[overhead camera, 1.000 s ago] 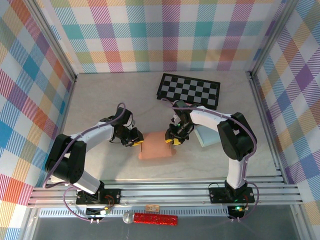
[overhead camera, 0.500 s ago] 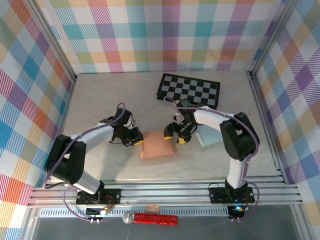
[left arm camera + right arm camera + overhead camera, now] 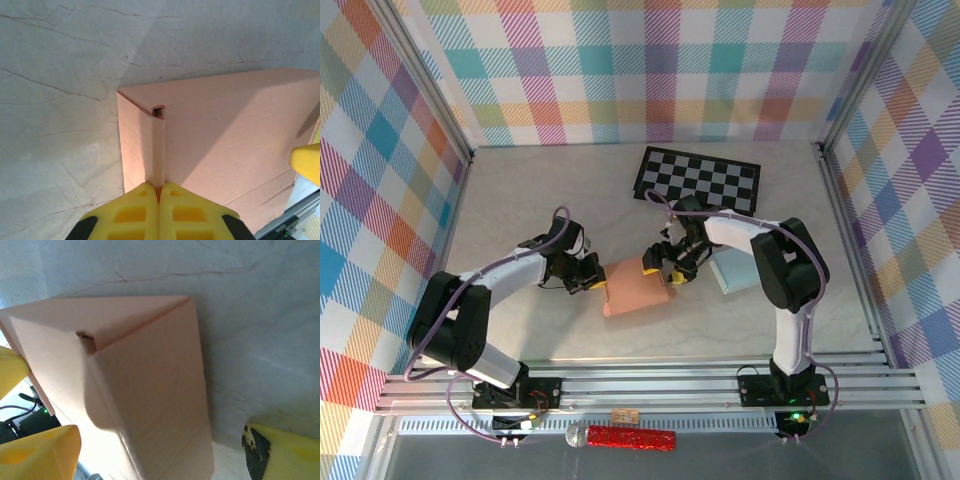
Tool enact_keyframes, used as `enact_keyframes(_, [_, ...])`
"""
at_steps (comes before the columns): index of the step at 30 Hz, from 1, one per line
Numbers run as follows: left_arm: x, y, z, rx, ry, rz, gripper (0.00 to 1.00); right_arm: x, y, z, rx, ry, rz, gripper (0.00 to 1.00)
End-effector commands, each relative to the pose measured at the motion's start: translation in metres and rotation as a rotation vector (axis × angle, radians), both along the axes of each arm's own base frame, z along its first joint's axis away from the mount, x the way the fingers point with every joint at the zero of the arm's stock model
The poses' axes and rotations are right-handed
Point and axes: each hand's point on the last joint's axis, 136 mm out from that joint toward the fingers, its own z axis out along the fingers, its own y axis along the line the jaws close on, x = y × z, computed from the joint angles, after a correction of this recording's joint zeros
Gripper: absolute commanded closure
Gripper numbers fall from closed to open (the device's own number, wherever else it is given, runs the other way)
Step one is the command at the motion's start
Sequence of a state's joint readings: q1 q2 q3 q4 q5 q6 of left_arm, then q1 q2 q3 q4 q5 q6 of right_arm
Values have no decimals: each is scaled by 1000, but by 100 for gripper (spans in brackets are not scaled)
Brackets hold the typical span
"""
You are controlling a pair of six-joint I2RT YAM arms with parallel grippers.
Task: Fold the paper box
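The paper box [image 3: 638, 288] is lying flat near the middle of the table [image 3: 520, 210], a pink shape with its walls partly turned up. The left gripper [image 3: 592, 281] is meeting it at its 9 o'clock edge. In the left wrist view, the yellow fingers [image 3: 135, 210] are pressing fully together on a thin raised fold of the box [image 3: 225, 140], which is running straight into the jaws. The right gripper [image 3: 660, 268] is standing at the box's 1 o'clock corner with its jaws spread wide and holding nothing. In the right wrist view the box [image 3: 150, 390] is lying between its two fingers [image 3: 40, 450]. A checkerboard [image 3: 698, 181] is lying apart at 1 o'clock.
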State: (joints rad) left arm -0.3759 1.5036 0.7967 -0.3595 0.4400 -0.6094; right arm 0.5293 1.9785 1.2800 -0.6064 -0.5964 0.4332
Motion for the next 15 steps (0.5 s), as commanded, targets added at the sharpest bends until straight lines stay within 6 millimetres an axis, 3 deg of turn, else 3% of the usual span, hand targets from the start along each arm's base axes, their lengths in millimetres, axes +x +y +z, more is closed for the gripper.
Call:
enact_keyframes(1, [-17, 20, -24, 73, 69, 34, 96, 3, 13, 10, 100, -7, 50, 15])
enact_keyframes(9, [-17, 33, -30, 47, 76, 87, 96, -4, 38, 39, 290, 32, 76, 17])
enact_keyframes(15, [-11, 35, -31, 17, 70, 119, 94, -12, 56, 53, 369, 72, 88, 25])
